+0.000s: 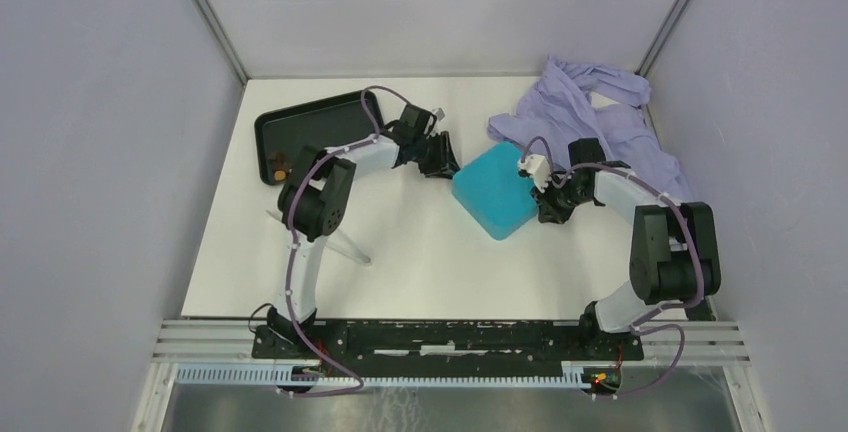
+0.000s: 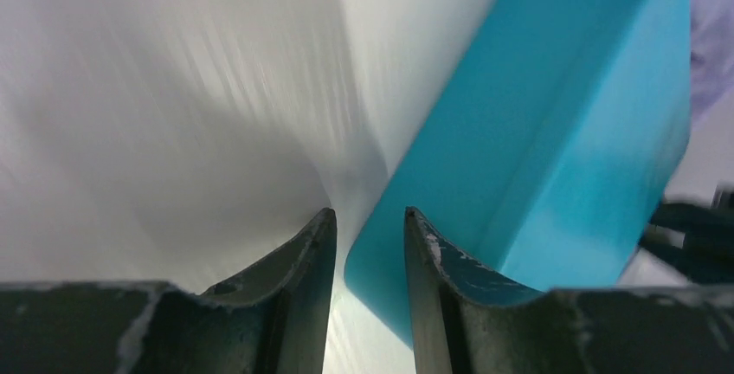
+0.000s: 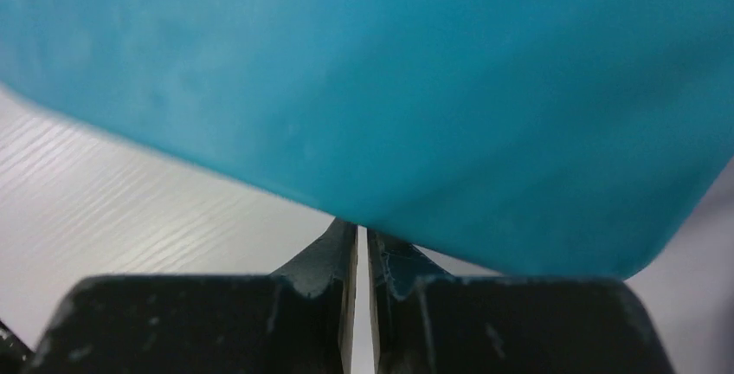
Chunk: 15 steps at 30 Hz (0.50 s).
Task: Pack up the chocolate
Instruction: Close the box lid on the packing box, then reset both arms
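Note:
A closed teal square box (image 1: 494, 190) lies mid-table, turned like a diamond. My left gripper (image 1: 443, 158) is open at the box's left corner; in the left wrist view (image 2: 365, 218) that corner of the box (image 2: 554, 114) shows just beyond the gap, with nothing held. My right gripper (image 1: 542, 204) is at the box's right side; in the right wrist view (image 3: 362, 231) its jaws stand almost together, tips against the lower edge of the box (image 3: 389, 71). A couple of small brown chocolate pieces (image 1: 277, 163) lie in the black tray (image 1: 310, 124). Other chocolate is hidden.
The black tray sits at the back left. A crumpled purple cloth (image 1: 600, 112) lies at the back right, touching the right arm. A thin pale strip (image 1: 335, 242) lies by the left arm. Grey walls close in both sides and the back.

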Each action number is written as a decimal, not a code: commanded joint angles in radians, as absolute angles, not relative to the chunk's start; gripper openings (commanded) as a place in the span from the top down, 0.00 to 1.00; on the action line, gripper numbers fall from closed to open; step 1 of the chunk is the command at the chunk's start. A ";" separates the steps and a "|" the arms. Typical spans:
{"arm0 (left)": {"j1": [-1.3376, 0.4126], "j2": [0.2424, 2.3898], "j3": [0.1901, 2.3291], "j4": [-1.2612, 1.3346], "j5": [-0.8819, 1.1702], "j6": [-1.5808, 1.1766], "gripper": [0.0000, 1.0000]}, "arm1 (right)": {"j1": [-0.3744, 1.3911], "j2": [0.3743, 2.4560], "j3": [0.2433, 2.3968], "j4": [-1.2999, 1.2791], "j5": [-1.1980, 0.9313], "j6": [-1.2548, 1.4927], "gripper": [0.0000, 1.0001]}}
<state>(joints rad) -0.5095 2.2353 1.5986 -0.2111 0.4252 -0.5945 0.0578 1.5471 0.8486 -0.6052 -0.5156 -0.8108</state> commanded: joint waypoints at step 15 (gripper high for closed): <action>-0.575 1.738 1.039 -0.214 0.146 -0.718 0.54 | 0.018 1.724 1.206 -0.558 -0.347 -0.687 0.82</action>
